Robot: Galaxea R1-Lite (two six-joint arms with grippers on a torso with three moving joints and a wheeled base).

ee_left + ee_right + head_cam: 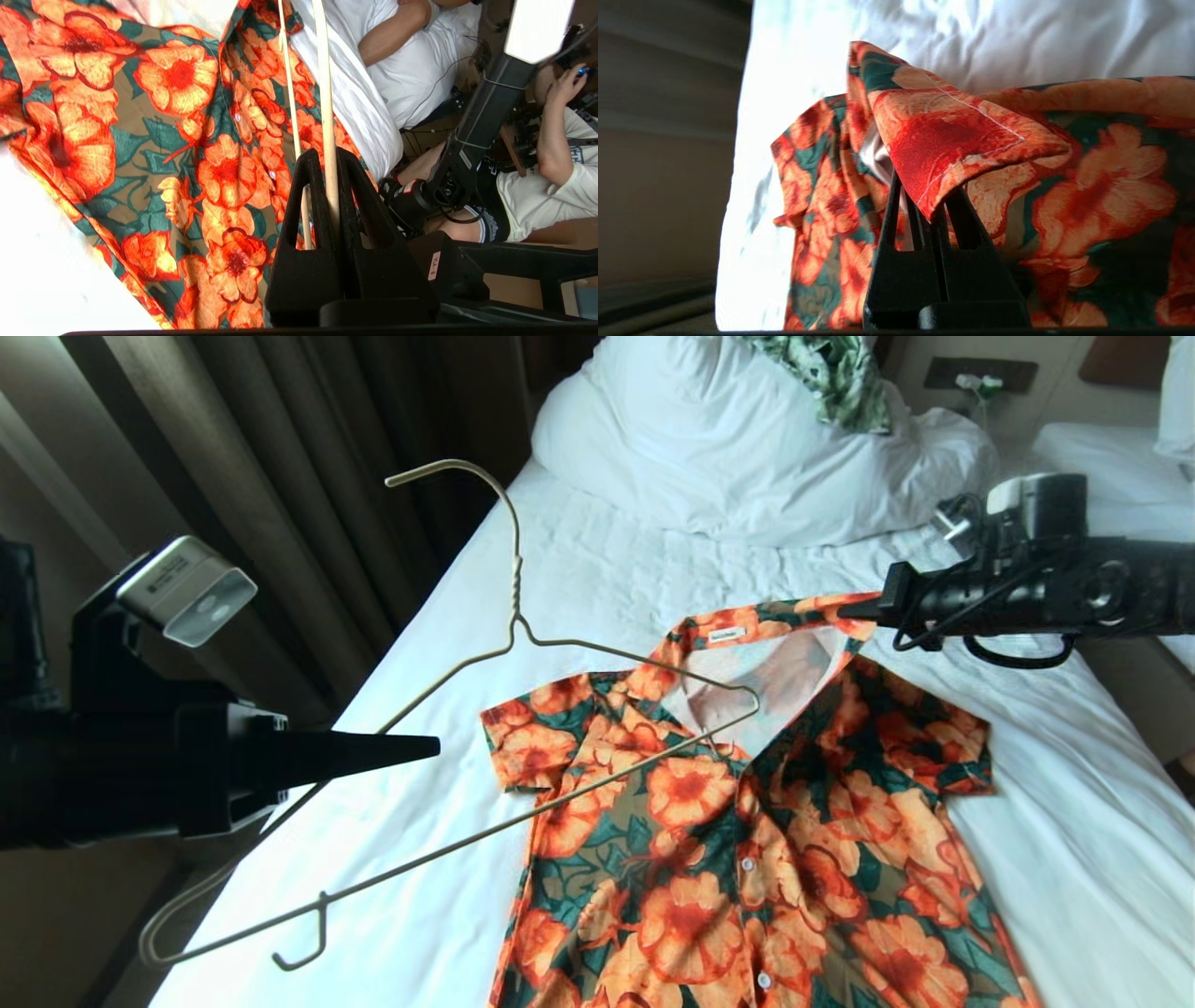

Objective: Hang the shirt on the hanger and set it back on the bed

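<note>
On the bed, both grippers pinch: left gripper the hanger, right gripper the shirt collar; hold it open, thread gently.

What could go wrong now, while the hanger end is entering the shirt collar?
1. The left gripper pinches only one thin rod of the cream wire hanger, so the hanger may twist.
2. The right gripper holds just the collar edge of the orange-flowered button-up shirt; that cloth could slip out.
</note>
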